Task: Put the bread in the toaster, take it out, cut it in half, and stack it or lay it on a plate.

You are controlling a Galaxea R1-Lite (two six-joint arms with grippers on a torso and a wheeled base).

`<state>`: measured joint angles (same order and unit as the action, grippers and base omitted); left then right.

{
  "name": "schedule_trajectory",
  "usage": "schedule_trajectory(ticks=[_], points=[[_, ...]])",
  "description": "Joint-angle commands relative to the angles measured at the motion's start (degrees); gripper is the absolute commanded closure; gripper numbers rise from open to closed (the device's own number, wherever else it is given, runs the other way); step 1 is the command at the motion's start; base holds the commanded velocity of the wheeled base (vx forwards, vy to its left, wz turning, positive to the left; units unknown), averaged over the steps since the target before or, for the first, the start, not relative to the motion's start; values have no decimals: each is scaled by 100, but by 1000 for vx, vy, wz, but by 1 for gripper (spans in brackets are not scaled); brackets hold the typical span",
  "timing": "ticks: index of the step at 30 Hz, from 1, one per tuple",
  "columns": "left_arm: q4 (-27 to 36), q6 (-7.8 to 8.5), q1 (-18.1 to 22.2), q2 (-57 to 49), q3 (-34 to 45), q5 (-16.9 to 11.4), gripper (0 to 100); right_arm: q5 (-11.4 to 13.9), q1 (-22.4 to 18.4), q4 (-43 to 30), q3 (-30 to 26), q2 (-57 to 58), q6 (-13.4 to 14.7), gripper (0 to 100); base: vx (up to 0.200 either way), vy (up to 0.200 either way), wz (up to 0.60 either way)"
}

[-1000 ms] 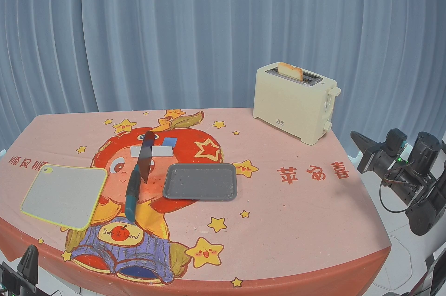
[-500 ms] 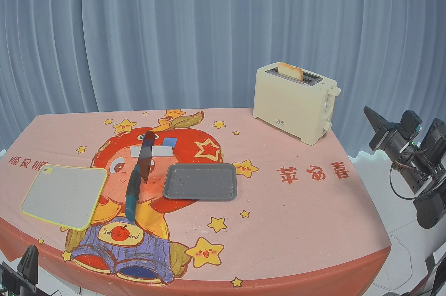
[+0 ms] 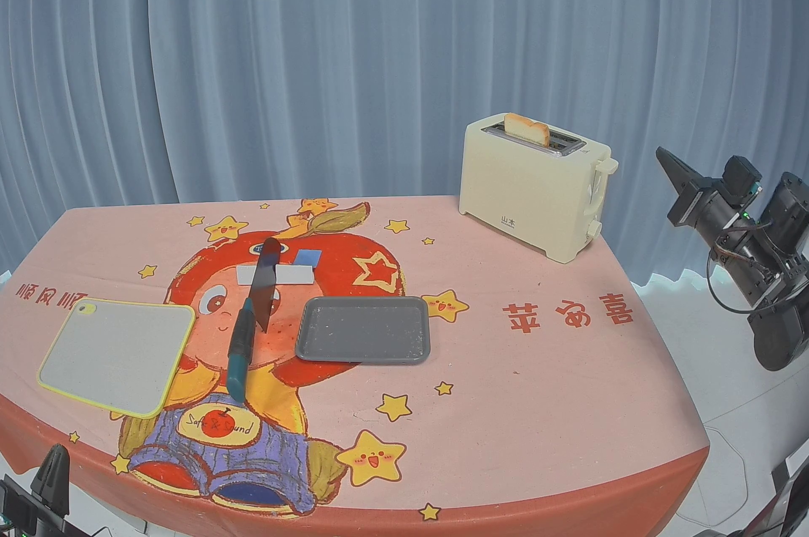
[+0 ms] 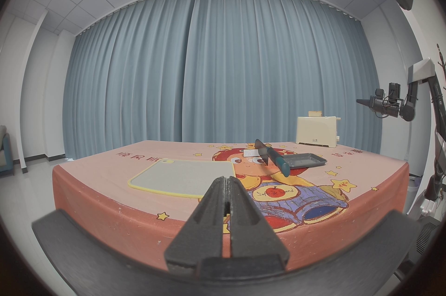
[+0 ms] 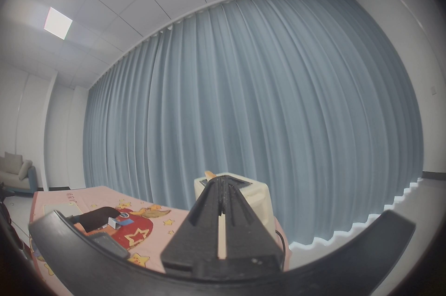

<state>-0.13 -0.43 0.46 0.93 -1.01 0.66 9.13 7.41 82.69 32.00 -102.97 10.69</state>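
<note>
Two grippers, both closed, frame your table (image 3: 539, 395), so read it from the far left. Your left gripper (image 4: 227, 179) sits low off the near left corner, below the edge of the cloth. Its fingers are pressed together and grip nothing.

Just past it, near the front left edge, you have the cutting board (image 3: 116, 353), grey with a yellow-green rim, lying flat on the cloth. To its right lies the knife (image 3: 251, 311). The teal handle points toward you and the dark blade points away. The far end of the blade is propped on a small white and blue block (image 3: 282, 271), so the blade tilts up off the cloth.

Next comes the plate (image 3: 364, 329), a dark grey rectangular tray, just beside the knife but not touching it.

Look further right and back. The cream toaster (image 3: 531, 202) stands near the far right edge of the table, well apart from the plate. The bread (image 3: 527, 129) is in the toaster, with its browned top poking up above the slots. You cannot tell from here which slot holds it.

Your right gripper (image 3: 666, 160) hangs in the air off the right side of the table, beyond the cloth. It is about level with the toaster's top and points toward it without touching. Its fingers are together with nothing held. From its wrist camera, the toaster sits straight ahead behind the fingertips.
</note>
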Motion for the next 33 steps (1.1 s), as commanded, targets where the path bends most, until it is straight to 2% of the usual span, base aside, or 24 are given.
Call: schedule_trajectory(ticks=[1, 3, 6, 11, 12, 15, 20, 23, 27, 33], points=[[-4, -1, 6, -93, 101, 4, 100, 19, -196, -658, 474, -47, -67, 100, 0, 0, 0], [-4, -1, 6, -93, 101, 4, 100, 10, -223, -842, 606, -39, -94, 100, 0, 0, 0], [-4, -1, 6, -93, 101, 4, 100, -34, -346, -1071, 702, 23, -322, 100, 0, 0, 0], [5, -1, 6, -93, 101, 4, 100, -34, -416, -1484, 1318, 32, -340, 100, 0, 0, 0], [-4, -1, -2, -93, 101, 4, 100, -34, -469, -1791, 1634, 32, -348, 100, 0, 0, 0], [5, -1, 6, -93, 101, 4, 100, -34, -478, -2284, 2109, 32, -384, 100, 0, 0, 0], [-4, -1, 6, -93, 101, 4, 100, 27, -478, -2811, 2451, 32, -428, 100, 0, 0, 0], [-4, -1, 6, -93, 101, 4, 100, 27, -469, -2925, 2539, 5, -463, 100, 0, 0, 0], [-4, -1, 6, -93, 101, 4, 100, 63, -513, -2987, 2944, -56, -542, 100, 0, 0, 0], [-4, -1, 6, -93, 101, 4, 100, 326, -847, -3066, 3154, -74, -480, 100, 0, 0, 0]])
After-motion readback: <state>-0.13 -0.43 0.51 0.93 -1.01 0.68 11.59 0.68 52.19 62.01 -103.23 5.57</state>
